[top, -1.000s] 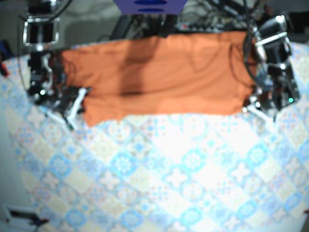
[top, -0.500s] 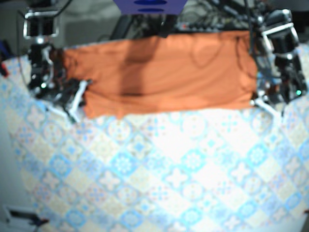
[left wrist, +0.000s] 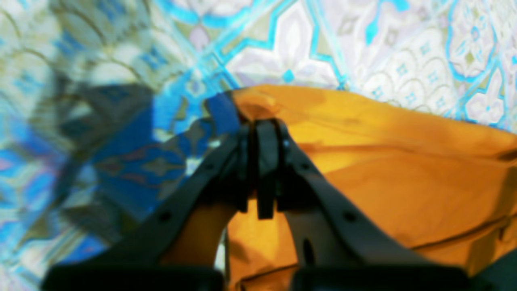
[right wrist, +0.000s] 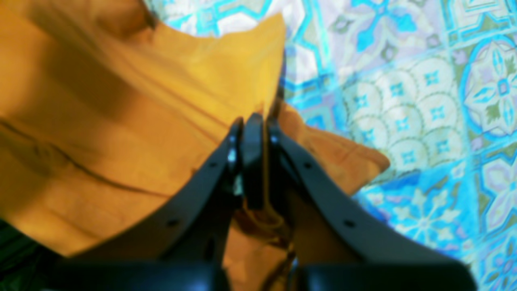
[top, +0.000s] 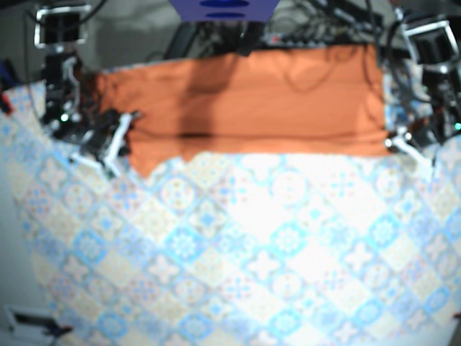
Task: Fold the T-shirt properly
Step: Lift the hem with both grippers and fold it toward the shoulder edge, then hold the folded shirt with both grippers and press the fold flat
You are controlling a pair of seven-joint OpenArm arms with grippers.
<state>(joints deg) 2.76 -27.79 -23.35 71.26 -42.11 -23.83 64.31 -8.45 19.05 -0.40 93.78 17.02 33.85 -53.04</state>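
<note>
- Blue-tiled cloth (top: 216, 274) is covering the table (top: 346, 288); cables (top: 324, 21) are crowding the far edge.
- Shirt (top: 252, 101) is lying as a wide orange band across the table's far side, probably folded over once already, judging by the long crease.
- Left jaws are clamping together on the shirt's near corner at the base view's right end; right jaws are pinching a bunched corner at the opposite end.
- Fabric is looking thin, light and limp, wrinkling near both grips. Corners and hem edges are seeming the best holds, with all layers pinched together.
- Blur is hiding sleeves, collar and layer count.
</note>
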